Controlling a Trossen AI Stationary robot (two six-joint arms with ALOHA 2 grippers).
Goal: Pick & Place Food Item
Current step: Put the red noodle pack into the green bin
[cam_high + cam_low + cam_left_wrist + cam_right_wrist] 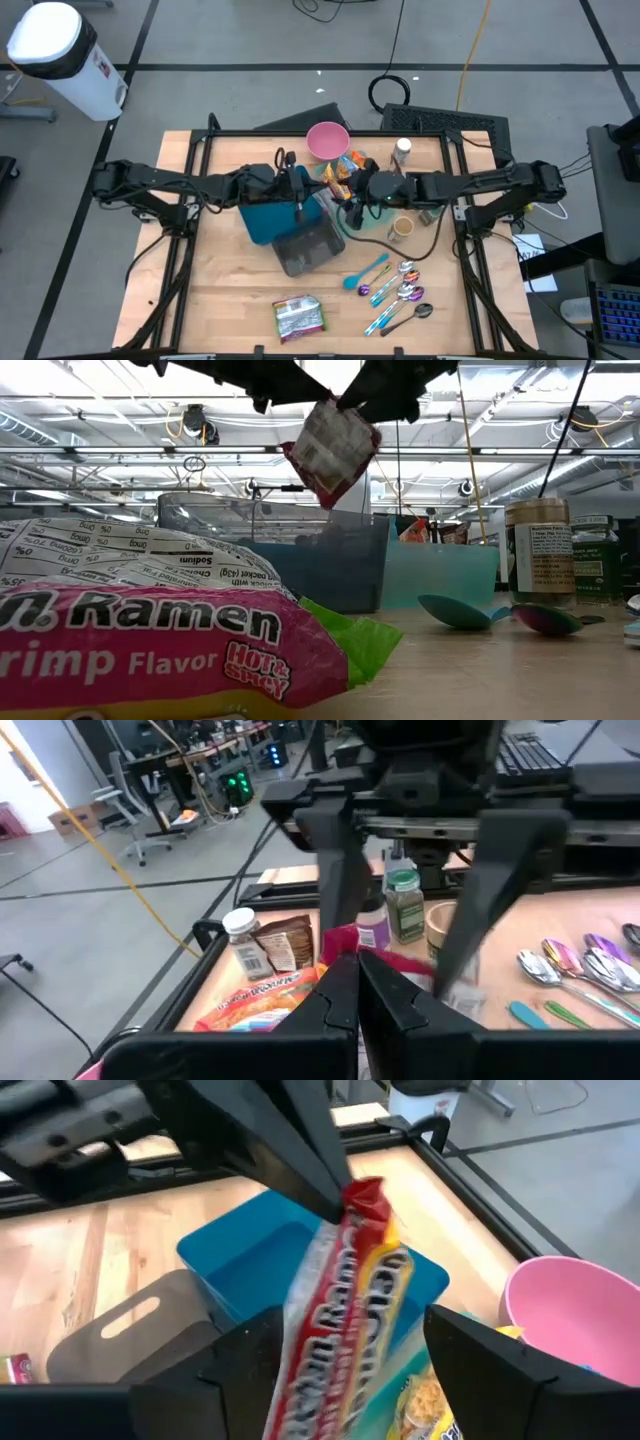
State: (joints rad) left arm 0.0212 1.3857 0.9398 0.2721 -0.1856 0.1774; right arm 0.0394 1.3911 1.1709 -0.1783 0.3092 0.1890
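Note:
A red, yellow and white food packet (345, 1300) hangs in the air over the teal bin (265, 220). In the low view the packet (330, 450) shows tilted under both arms. My left gripper (340, 1185) reaches in from the table's left and is shut on the packet's top. My right gripper (350, 1370) reaches in from the right and is open. Its two fingers stand on either side of the packet's lower part. A grey bin stands against the teal bin's near side. My left gripper pinches the packet's red top seam (362, 1192) between its two shut fingers, coming almost level from the table's left. The packet hangs below the fingers, tilted and clear of the bin. I cannot tell whether my right gripper's fingers touch the packet.
A pink bowl (327, 140), snack packets (345, 170) and spice jars (402, 150) stand at the back. A cup (402, 228) sits right of the bin. Coloured spoons (395, 290) and a ramen packet (300, 317) lie near the front edge.

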